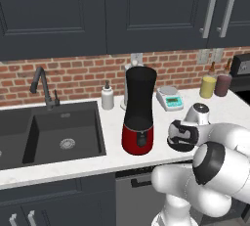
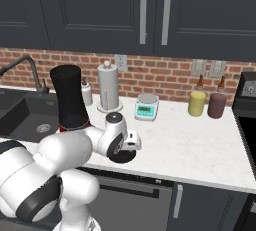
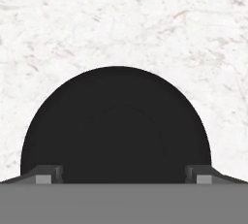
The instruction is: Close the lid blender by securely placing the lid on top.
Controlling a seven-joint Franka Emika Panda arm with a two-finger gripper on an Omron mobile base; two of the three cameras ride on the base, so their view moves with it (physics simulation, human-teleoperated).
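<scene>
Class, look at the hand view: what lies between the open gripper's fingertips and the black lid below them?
Nothing. In the hand view the gripper hangs open over the lid, which lies flat on the white counter.

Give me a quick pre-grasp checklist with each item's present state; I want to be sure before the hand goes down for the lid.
1. Hand open: ok, fingertips stand wide apart.
2. Lid between the fingertips: ok, centred in the hand view.
3. Lid lying flat on the counter: ok.
4. Fingertips touching the lid: cannot tell.
5. Blender upright, jar top open: ok.
6. Way from lid to blender clear: ok; the scale stands behind.
</scene>
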